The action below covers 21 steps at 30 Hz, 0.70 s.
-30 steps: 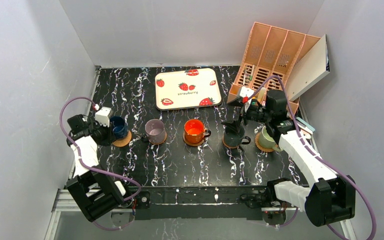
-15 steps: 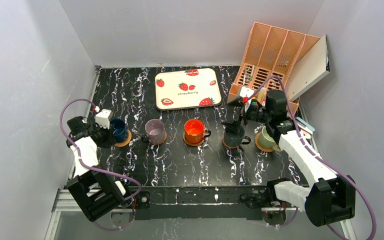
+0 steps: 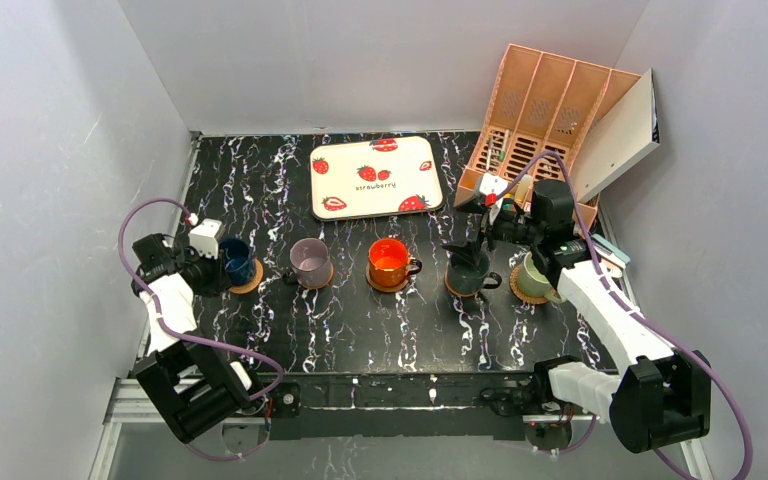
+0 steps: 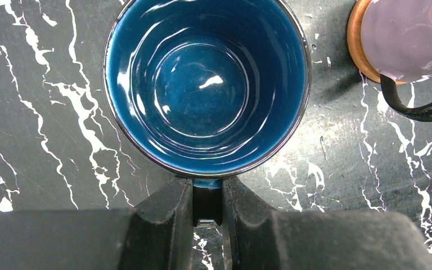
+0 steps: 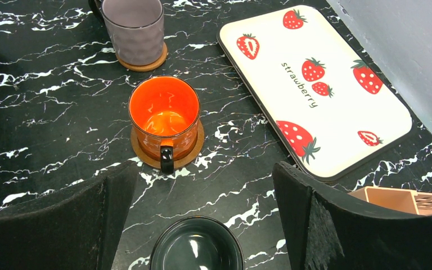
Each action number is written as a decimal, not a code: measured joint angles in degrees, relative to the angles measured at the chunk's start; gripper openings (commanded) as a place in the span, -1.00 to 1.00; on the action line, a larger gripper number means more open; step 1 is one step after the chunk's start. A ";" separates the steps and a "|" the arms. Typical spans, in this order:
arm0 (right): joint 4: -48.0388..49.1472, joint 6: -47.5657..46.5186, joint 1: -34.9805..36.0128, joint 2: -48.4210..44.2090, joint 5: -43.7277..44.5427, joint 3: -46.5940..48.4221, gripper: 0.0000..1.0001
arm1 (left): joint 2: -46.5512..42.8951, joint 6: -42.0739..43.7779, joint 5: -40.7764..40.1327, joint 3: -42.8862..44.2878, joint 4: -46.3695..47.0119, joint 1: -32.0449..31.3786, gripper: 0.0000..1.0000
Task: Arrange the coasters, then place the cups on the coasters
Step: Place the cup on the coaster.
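Note:
My left gripper is shut on the handle of the navy blue cup. From above, that cup is over a coaster that peeks out at its near right. I cannot tell whether the cup rests on it. The mauve cup, orange-red cup, dark grey-green cup and pale green cup each stand on a coaster. My right gripper is open, its fingers either side of and above the dark cup, touching nothing.
The white strawberry tray lies at the back centre. A peach file rack with a white board leaning on it stands at the back right. Grey walls close in the left, back and right sides.
My left gripper has shifted slightly toward the near side with the navy cup. The right arm and the other cups have not moved.

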 measured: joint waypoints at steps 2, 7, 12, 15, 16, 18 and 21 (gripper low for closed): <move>0.00 0.00 0.00 0.00 0.00 0.00 0.97 | 0.00 0.17 0.07 0.00 -0.13 0.00 -1.00; 0.00 0.00 0.00 0.00 -0.04 0.00 0.97 | 0.04 0.48 0.07 0.00 -0.39 0.00 -1.00; 0.00 0.00 0.00 0.00 -0.17 0.00 0.97 | 0.22 0.81 0.07 0.00 -0.42 0.04 -1.00; 0.00 0.00 0.00 0.00 -0.17 0.00 0.97 | 0.22 0.87 0.07 -0.02 -0.39 0.07 -1.00; 0.00 0.00 0.00 0.00 -0.17 0.00 0.97 | 0.22 0.94 0.07 -0.04 -0.37 0.07 -1.00; 0.00 0.00 0.00 0.00 -0.17 0.00 0.97 | 0.22 1.01 0.07 -0.15 -0.37 0.13 -1.00; 0.00 0.00 0.00 0.00 -0.17 0.00 0.97 | 0.22 1.03 0.04 -0.42 -0.37 0.26 -1.00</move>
